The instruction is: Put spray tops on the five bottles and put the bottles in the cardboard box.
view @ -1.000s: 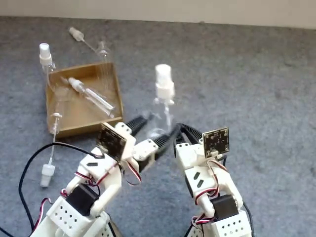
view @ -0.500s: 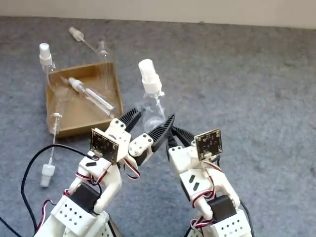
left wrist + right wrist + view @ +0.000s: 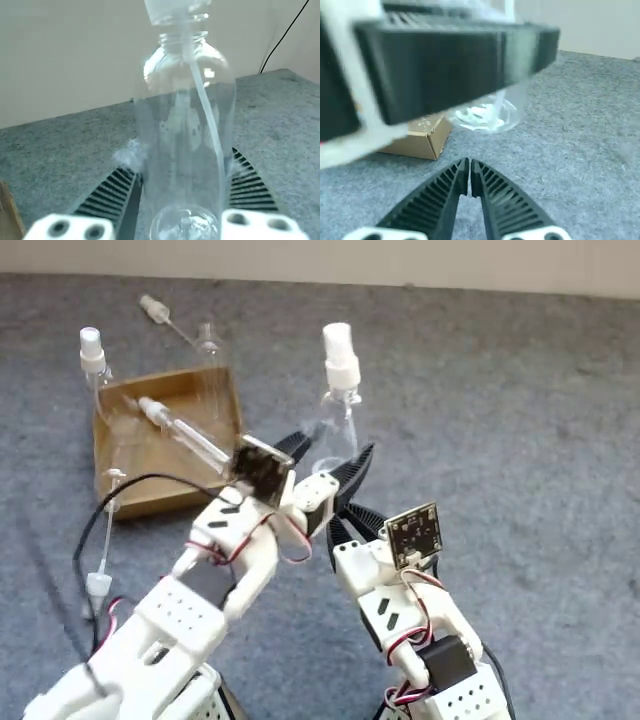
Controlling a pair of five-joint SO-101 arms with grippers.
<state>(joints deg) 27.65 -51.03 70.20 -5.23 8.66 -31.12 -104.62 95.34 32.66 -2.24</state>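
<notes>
Clamping bottle (image 3: 338,415), left tool (image 3: 330,453) now extended farther forward; right tool (image 3: 469,165) closed, empty.

Grey carpet-textured bench (image 3: 530,410). Pale beige wall (image 3: 420,258) along its far edge. Thin black cable (image 3: 286,36) slanting down the wall to the bench.

Left hand (image 3: 330,452): has stretched farther out over the table, clamped on the bottle (image 3: 338,420).
Bottle: carried away from the arm bases, now more upright.
Right hand (image 3: 345,523): has eased slightly back.
</notes>
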